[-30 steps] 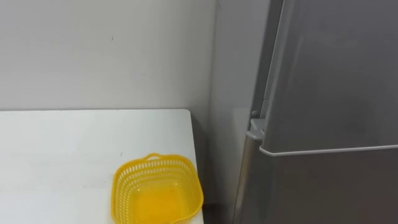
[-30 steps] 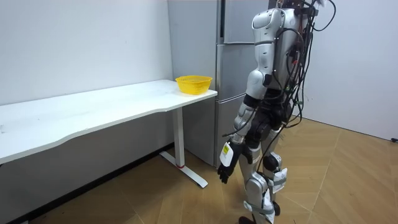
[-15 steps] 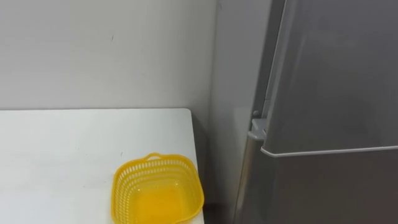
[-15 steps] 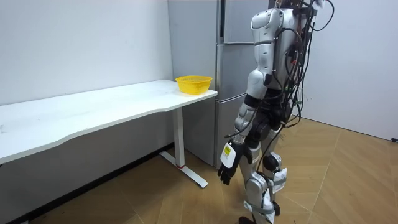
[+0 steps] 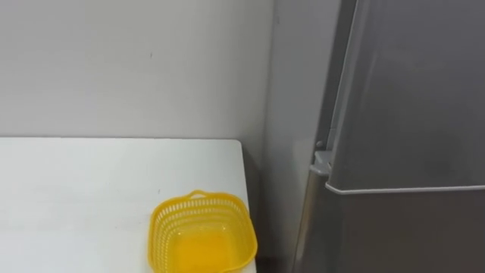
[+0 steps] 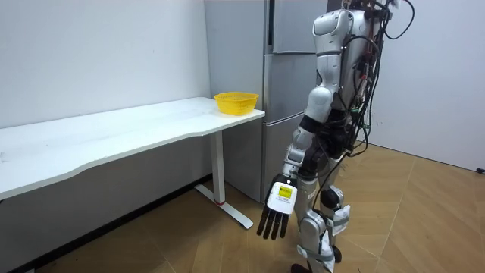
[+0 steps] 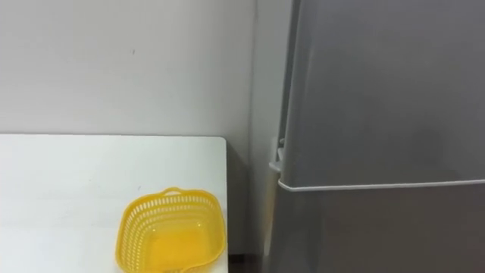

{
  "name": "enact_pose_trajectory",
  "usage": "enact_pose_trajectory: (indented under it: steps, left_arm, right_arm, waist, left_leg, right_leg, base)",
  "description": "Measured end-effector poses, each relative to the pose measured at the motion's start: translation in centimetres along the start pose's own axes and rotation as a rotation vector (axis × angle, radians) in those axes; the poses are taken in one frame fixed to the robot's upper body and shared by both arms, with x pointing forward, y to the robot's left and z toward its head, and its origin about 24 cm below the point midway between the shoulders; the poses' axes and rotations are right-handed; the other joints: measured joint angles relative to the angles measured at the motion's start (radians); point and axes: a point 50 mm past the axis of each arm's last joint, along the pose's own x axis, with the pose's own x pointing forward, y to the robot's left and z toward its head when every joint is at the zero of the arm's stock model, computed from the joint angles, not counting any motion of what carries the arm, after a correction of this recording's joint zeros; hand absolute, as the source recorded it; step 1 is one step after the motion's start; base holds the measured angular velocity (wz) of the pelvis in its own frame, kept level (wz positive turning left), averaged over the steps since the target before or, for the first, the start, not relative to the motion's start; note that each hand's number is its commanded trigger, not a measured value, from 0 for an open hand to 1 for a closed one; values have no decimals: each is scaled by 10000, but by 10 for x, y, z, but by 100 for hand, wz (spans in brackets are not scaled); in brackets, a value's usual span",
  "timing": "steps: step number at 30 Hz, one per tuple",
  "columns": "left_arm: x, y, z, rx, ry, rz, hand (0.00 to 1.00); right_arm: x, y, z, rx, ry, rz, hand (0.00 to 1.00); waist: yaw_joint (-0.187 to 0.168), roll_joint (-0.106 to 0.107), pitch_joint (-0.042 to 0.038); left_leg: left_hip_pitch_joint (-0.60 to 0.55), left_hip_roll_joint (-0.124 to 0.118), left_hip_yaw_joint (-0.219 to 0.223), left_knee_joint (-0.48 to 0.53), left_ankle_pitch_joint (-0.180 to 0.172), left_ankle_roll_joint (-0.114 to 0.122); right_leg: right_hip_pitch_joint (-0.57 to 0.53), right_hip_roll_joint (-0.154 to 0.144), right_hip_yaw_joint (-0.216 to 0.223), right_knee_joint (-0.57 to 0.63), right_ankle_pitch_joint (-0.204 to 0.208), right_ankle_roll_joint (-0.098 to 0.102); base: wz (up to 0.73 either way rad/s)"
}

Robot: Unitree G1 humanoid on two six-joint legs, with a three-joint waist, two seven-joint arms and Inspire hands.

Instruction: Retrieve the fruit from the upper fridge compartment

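Note:
The grey fridge [image 5: 409, 91] stands right before me with both doors shut; a seam [image 5: 402, 188] parts the upper door from the lower one. In the room view I stand upright close to the fridge [image 6: 284, 68], facing it. My left hand [image 6: 276, 216] hangs low beside my thigh with its fingers straight and pointing down, holding nothing. It is far below the upper door.
A white table [image 5: 76, 197] runs along the wall to my left, its end close to the fridge's side. An empty yellow basket [image 5: 202, 243] sits at the table's near corner by the fridge. Wooden floor [image 6: 424, 220] lies open behind me.
My left arm has swung forward and its hand has turned. The eye view has shifted a little, so basket and fridge sit further right in it.

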Motion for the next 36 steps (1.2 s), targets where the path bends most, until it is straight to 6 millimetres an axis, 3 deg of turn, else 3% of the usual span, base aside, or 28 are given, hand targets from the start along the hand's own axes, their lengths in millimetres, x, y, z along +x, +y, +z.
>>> enact_pose_trajectory:
  steps: [4, 10, 12, 17, 22, 28, 31, 33, 36]
  left_arm:
    - [-1, 5, 14, -1450, -231, 815, 0]
    - [-16, -1, 59, -3052, -2002, 1583, 0]
    - [-30, -5, 84, -3977, -3058, 1633, 0]
    - [-58, -5, 122, -5791, -4648, 1653, 0]
    - [-80, 4, 148, -7245, -5765, 1607, 0]
    - [-133, 21, 193, -8265, -9182, 1043, 0]
    - [-162, 38, 213, -8372, -11492, 1297, 0]
    - [-194, 45, 228, -8892, -13044, 755, 0]
    - [-221, 52, 235, -9260, -14401, 206, 0]
  right_arm:
    - [0, -1, 2, -153, -140, -100, 0]
    - [-2, -4, 3, -130, -483, -377, 0]
    - [-3, -5, 3, -296, -664, -500, 0]
    - [-4, -9, 6, -906, -894, -822, 0]
    - [-5, -12, 6, -930, -1068, -1089, 0]
    - [-7, -19, -5, -889, -855, -1531, 0]
    - [-7, -20, -6, -892, -817, -1571, 0]
    - [-7, -22, -8, -823, -717, -1582, 0]
    - [-8, -29, -11, -885, -681, -1623, 0]
  waist:
    - [7, 26, -18]
    - [-59, 147, -88]
    - [-45, 179, -104]
    - [-18, 295, -145]
    - [77, 349, -132]
    - [243, 362, -112]
    - [209, 407, -66]
    - [205, 473, -24]
    - [75, 614, 46]
  left_leg:
    - [20, 7, -59, -95, -1, 1]
    - [-63, -5, -188, -91, 0, 1]
    - [-91, -5, -234, -69, 1, 1]
    - [-81, -18, -227, -38, 3, 2]
    - [-10, -15, -186, -48, 5, 0]
    - [9, -22, -187, -46, 5, 1]
    - [-3, -17, -148, -47, 5, 1]
    - [-8, -32, -176, -61, 4, 1]
    - [23, -51, -263, -59, 4, 1]
  right_leg:
    - [30, 14, -42, 30, 2, -1]
    - [2, -13, -242, 37, 5, 2]
    - [-2, -21, -290, 42, 5, 1]
    - [8, -37, -314, 46, 5, 2]
    - [25, -13, -146, 51, 4, 3]
    - [24, -22, -167, 57, 3, 4]
    - [7, -13, -114, 37, 3, 4]
    - [81, -22, -134, -13, 6, 10]
    - [161, -41, -194, -42, -11, 36]
  base:
    - [0]
    - [4]
    - [7]
    - [0]
    - [-7]
    - [0]
    - [0]
    - [8]
    - [7]
